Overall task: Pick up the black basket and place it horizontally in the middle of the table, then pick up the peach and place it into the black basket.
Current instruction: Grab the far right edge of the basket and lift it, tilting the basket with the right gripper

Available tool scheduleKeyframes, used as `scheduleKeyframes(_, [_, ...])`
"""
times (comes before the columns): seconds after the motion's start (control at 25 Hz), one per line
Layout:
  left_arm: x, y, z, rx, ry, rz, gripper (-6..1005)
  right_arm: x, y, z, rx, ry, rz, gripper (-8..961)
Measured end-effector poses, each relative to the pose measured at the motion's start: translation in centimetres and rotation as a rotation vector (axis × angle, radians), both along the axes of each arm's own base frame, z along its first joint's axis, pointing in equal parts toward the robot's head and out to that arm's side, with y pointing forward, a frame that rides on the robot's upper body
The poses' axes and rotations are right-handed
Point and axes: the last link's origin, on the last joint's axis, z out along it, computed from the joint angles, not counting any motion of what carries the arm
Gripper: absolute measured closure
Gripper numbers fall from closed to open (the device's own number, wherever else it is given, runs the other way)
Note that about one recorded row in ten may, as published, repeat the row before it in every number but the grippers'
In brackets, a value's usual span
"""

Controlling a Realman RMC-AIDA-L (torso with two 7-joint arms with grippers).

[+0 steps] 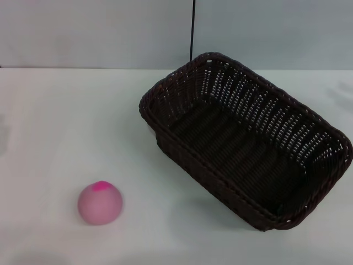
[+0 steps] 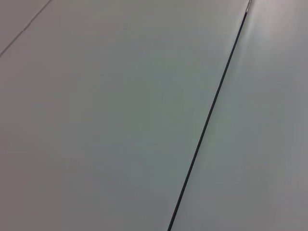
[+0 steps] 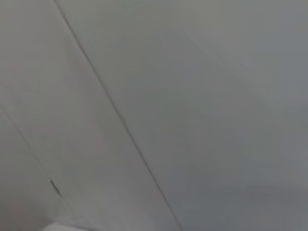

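The black basket (image 1: 248, 138) is a large dark woven wicker basket lying at an angle on the right half of the white table (image 1: 66, 127), its long axis running from the back centre to the front right. It is empty. The peach (image 1: 100, 203) is a small pale pink ball with a magenta patch on top, resting on the table at the front left, well apart from the basket. Neither gripper shows in any view. Both wrist views show only plain grey wall panels.
A grey wall with a dark vertical seam (image 1: 193, 27) stands behind the table's far edge. The basket's front right corner lies near the right edge of the head view.
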Motion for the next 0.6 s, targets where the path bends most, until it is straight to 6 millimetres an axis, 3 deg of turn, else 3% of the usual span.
scheduleKeyframes(0.16, [-0.1, 0.0, -0.1, -0.008, -0.005, 0.01, 271, -2.3, 1.6, 1.1, -0.056, -0.057, -0.056, 395])
scheduleKeyframes(0.32, [-0.2, 0.0, -0.4, -0.02, -0.008, 0.02, 271, -4.1, 3.6, 0.6, -0.224, -0.129, -0.14, 384])
scheduleKeyframes(0.48, [-0.3, 0.1, -0.5, -0.032, -0.011, 0.027, 270, -5.1, 4.8, -0.9, -0.382, -0.267, -0.218, 178])
scheduleKeyframes(0.6, [-0.5, 0.2, -0.7, -0.047, -0.015, 0.04, 271, -5.5, 4.9, -1.9, -0.454, -0.352, -0.245, 166])
